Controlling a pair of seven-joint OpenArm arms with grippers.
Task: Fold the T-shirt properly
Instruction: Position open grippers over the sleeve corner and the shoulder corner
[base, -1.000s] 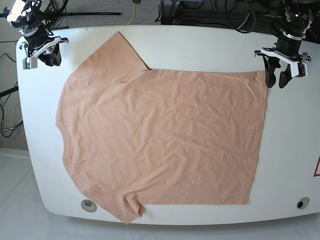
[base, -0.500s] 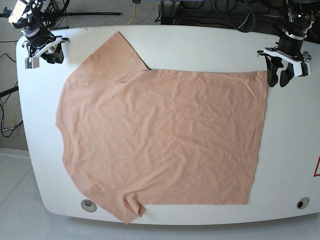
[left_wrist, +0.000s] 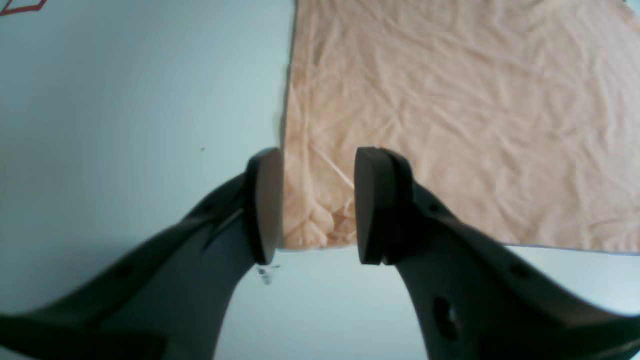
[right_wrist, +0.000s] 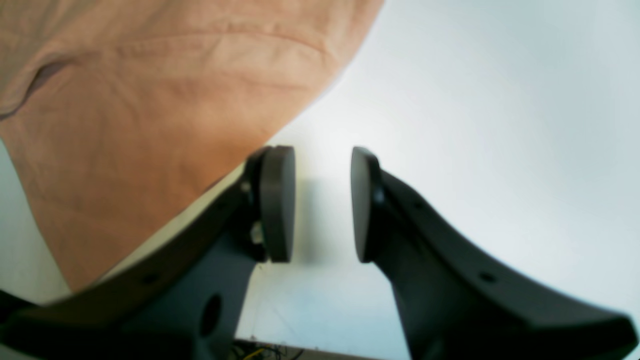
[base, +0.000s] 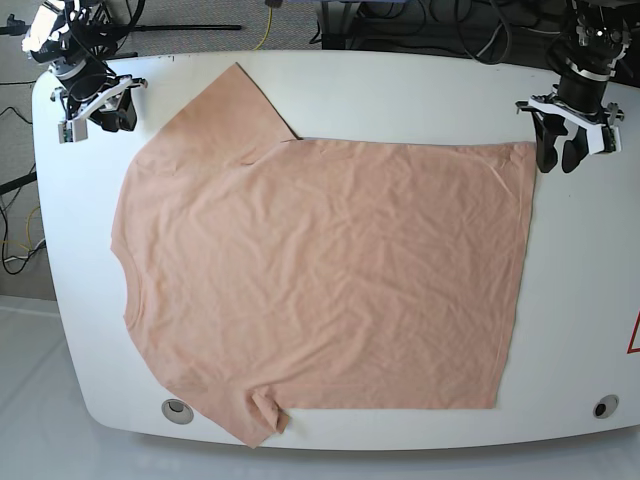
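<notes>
The peach T-shirt (base: 320, 270) lies spread flat on the white table (base: 400, 95), with its neck at the view's left, sleeves at the top left and bottom left, and hem at the right. No tag shows. My left gripper (base: 556, 158) is open at the shirt's far hem corner. In the left wrist view the gripper (left_wrist: 315, 210) straddles that corner of the shirt (left_wrist: 450, 125) from above. My right gripper (base: 100, 118) is open near the far sleeve. In the right wrist view the gripper (right_wrist: 320, 205) is over bare table beside the sleeve (right_wrist: 150, 110).
Two round grommets sit in the table near its front edge, one on the left (base: 178, 410) and one on the right (base: 604, 407). A red marking (base: 634, 335) is at the right edge. Cables and stands crowd the back beyond the table.
My right gripper has shifted slightly toward the far sleeve. My left gripper has barely moved. The shirt lies as before.
</notes>
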